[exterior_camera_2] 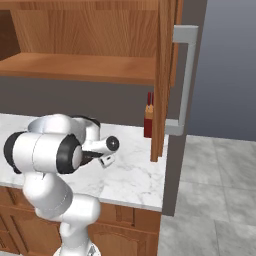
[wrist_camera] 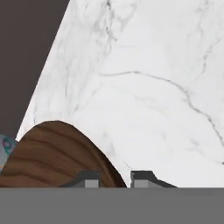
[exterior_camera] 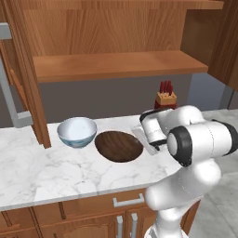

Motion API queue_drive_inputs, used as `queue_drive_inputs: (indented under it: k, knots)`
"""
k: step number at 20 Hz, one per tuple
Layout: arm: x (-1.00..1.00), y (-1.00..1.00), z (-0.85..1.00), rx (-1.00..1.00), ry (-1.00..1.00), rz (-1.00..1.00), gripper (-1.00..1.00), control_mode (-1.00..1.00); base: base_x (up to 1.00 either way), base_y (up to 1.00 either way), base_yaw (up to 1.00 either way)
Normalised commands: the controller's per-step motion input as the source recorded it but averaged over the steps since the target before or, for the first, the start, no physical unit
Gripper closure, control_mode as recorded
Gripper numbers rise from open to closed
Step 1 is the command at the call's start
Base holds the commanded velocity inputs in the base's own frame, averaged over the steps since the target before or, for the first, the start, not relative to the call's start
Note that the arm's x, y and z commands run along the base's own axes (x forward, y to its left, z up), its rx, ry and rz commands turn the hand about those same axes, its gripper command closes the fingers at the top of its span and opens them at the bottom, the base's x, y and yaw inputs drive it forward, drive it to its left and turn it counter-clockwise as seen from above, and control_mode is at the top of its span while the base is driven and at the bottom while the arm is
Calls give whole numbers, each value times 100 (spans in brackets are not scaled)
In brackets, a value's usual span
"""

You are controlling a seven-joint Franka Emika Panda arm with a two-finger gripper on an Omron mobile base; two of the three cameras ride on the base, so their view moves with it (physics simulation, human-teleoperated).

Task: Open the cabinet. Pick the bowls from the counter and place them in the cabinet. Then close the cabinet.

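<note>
In the left base view, the brown bowl (exterior_camera: pixel 119 146) and white bowl (exterior_camera: pixel 77 131) are seen side by side on the table (exterior_camera: pixel 42 172), under the open cabinet (exterior_camera: pixel 116 65). In the hand view, the claw (wrist_camera: pixel 114 178) is open around the brown bowl's rim.

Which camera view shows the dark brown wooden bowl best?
The left base view shows the wooden bowl best: nearly its whole round shape lies on the counter, beside the white bowl. The hand view shows only part of its rim, at the pincer. In the right base view, the arm hides it.
</note>
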Motion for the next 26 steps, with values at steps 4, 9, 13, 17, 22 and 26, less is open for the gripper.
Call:
queue_drive_inputs:
  k: [4,9,13,17,22,26]
  knots:
    - [-52,-9,32,3,-33,0,100,-100,0,0,0]
    - [-53,0,51,0,-25,0,100,-100,0,0,0]
    - [-51,0,67,0,-5,0,100,-100,0,0,0]
    - [-44,-1,71,0,0,-3,100,-100,0,0,0]
    - [-53,-5,52,0,4,-13,100,-100,0,0,0]
    - [-62,-13,40,-1,7,-16,100,-100,0,0,0]
